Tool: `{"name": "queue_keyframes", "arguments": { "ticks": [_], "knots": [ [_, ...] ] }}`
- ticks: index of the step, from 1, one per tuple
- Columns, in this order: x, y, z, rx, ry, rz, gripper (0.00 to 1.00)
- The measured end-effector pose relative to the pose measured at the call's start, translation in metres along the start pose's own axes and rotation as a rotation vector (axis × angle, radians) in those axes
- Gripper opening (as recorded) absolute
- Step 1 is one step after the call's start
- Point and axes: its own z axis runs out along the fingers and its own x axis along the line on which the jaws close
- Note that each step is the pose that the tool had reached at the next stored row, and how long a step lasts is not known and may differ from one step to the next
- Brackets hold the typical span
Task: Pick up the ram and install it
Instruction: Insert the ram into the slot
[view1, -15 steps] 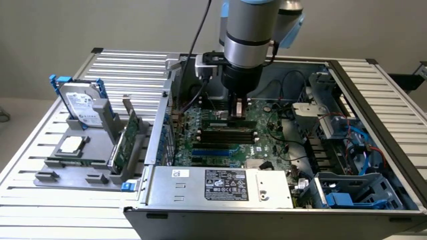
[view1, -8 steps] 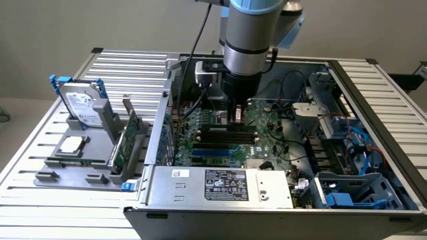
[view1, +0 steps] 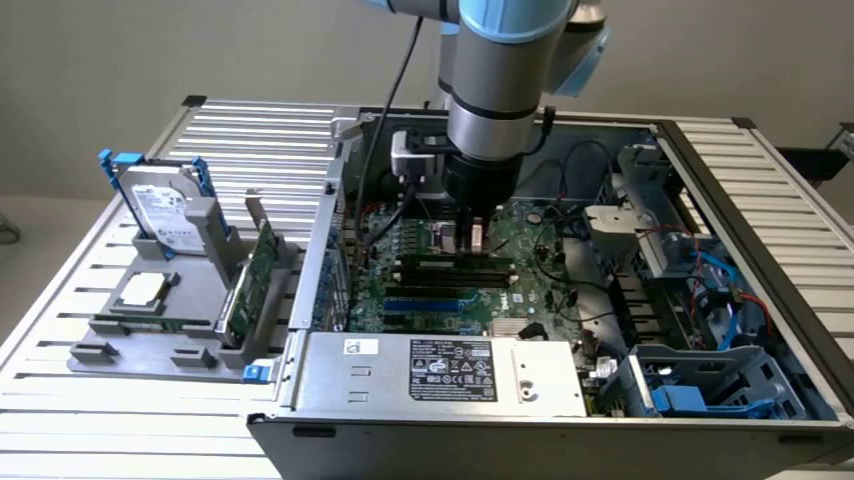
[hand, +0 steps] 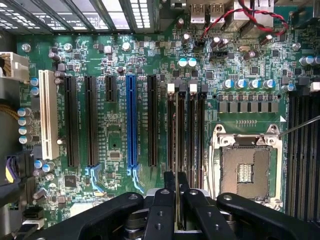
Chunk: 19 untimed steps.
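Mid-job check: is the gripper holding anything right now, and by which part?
Apparently the ram: a thin edge-on strip sits pinched between the nearly shut fingers of the gripper, held by its top long edge over the memory slots. Not certain.

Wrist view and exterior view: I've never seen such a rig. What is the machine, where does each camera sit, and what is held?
A grey-and-blue robot arm reaches into an open metal computer case. The exterior view watches from outside; the wrist view looks from the arm's wrist past its black gripper onto the green motherboard. The fingers pinch a thin dark-green strip seen edge-on, apparently the ram, above the black memory slots. Beside the case, a grey tray holds a silver hard drive and a green expansion card.
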Motion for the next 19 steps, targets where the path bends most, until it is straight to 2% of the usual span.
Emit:
{"name": "queue_keyframes", "arguments": {
  "ticks": [19],
  "knots": [
    [0.0020,-0.0013,0.0086,-0.0050,0.0002,0.000,0.14]
  ]
}}
